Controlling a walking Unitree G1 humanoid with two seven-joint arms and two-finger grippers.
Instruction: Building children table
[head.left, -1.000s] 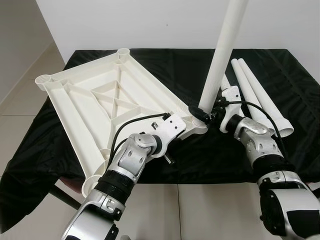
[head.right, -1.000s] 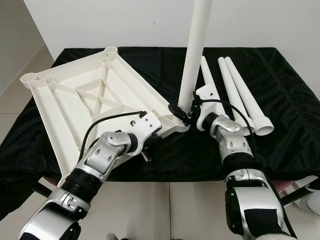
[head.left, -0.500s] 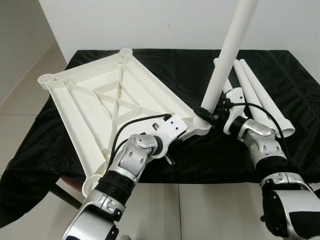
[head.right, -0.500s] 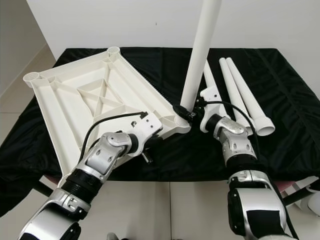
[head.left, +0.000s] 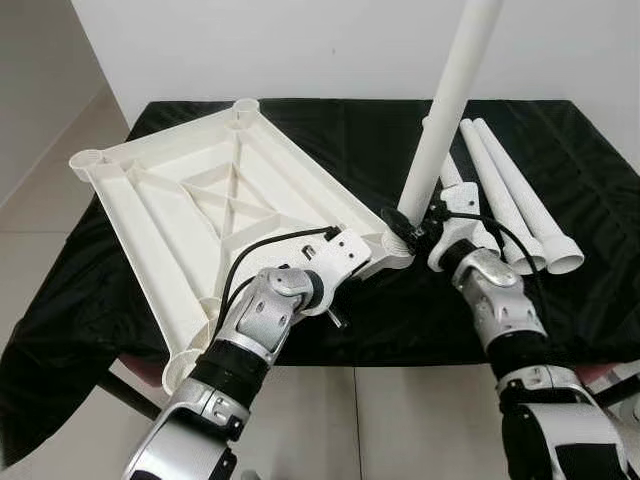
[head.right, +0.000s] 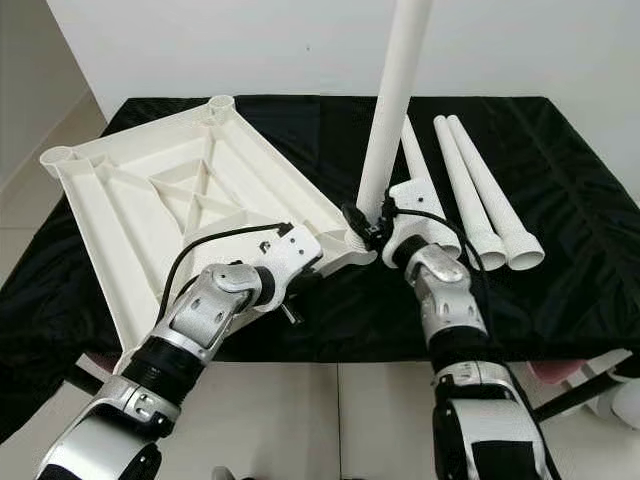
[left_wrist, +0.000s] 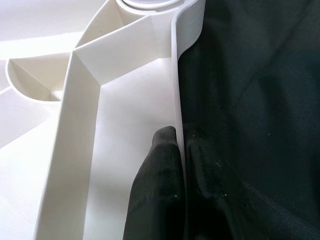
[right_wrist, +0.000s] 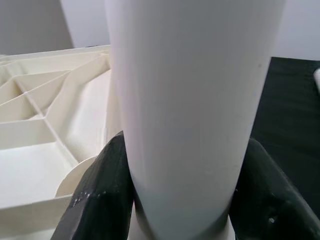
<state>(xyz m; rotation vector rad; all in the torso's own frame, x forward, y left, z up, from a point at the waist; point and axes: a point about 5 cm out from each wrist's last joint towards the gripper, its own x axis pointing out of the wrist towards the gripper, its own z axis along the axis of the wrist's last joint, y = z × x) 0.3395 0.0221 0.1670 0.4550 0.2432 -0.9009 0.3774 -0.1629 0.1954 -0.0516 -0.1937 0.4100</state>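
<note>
White leg (head.left: 445, 115) standing near upright, leaning slightly, foot at the corner socket (head.left: 398, 243) of the upturned table panel (head.left: 200, 200) near the tabletop's front edge. Right gripper (head.right: 372, 228) jaws closed around the leg base. Left gripper (left_wrist: 182, 175) jaws pinched on the panel's rim beside that socket. Spare legs (head.left: 515, 200) lying rightward.

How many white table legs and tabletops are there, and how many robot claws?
Table legs: 4, one upright leg in the right claw, three loose legs lying on the black cloth
Tabletop: 1, the upside-down tabletop, its rim pinched by the left claw
Claws: 2
Total: 7
</note>
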